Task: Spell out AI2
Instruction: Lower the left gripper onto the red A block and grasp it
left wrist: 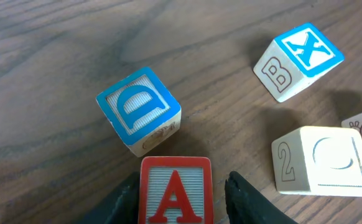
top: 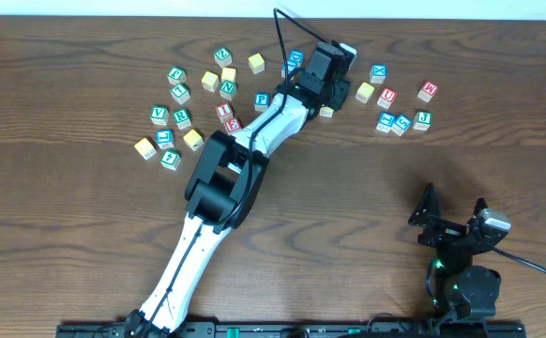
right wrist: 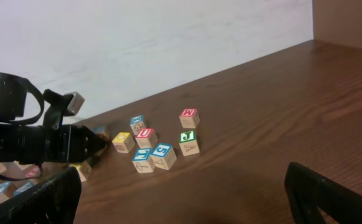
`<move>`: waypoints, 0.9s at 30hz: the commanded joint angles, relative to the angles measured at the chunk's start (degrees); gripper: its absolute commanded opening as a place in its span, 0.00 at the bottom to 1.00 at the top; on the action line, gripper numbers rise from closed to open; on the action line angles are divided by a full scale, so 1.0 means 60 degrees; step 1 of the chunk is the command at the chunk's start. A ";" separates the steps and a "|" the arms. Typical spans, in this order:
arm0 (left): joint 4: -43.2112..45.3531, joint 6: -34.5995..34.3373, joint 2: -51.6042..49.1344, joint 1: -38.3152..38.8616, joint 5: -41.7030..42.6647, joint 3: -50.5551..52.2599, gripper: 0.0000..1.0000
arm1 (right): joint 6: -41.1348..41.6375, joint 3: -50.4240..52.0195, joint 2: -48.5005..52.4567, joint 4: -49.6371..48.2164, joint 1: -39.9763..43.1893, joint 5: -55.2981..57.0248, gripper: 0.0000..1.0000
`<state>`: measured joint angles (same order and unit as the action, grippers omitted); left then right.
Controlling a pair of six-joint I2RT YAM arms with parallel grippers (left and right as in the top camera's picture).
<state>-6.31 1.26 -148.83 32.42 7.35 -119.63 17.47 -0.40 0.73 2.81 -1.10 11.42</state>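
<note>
The red "A" cube point(left wrist: 176, 199), on the tabletop point(left wrist: 56, 62) just before a blue "D" block point(left wrist: 137, 109), is flanked by the fingers point(left wrist: 122, 205) of the left hand point(left wrist: 181, 182); a clamp cannot be confirmed. The right hand point(right wrist: 178, 177) is spread apart.

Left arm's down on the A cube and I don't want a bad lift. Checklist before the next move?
1. A cube between the left gripper fingers: ok.
2. Grip firm on the A cube: cannot tell; a dark gap shows beside one finger.
3. D cube clear of the A cube: cannot tell; they sit very close.
4. 2 cube clear of the fingers: ok; but its 2 is on a side face, not on top.
5. Workspace clear of the right gripper: ok; it is open and far from the cubes.
</note>
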 commanded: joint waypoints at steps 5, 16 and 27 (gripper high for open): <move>0.0040 -0.0437 -0.0142 0.0029 -0.0091 -0.0317 0.37 | -0.0098 0.0015 -0.0040 0.0036 -0.0058 0.0076 0.99; 0.0033 -0.0692 -0.0051 0.0029 -0.0091 -0.0317 0.31 | -0.0102 0.0015 -0.0040 0.0036 -0.0058 0.0076 0.99; -0.0339 -0.0688 0.0809 0.0029 -0.0543 -0.0317 0.31 | -0.0102 0.0015 -0.0040 0.0036 -0.0058 0.0076 0.99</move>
<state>-7.38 -1.93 -148.33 32.42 6.94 -119.63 17.47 -0.40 0.73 2.81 -1.10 11.42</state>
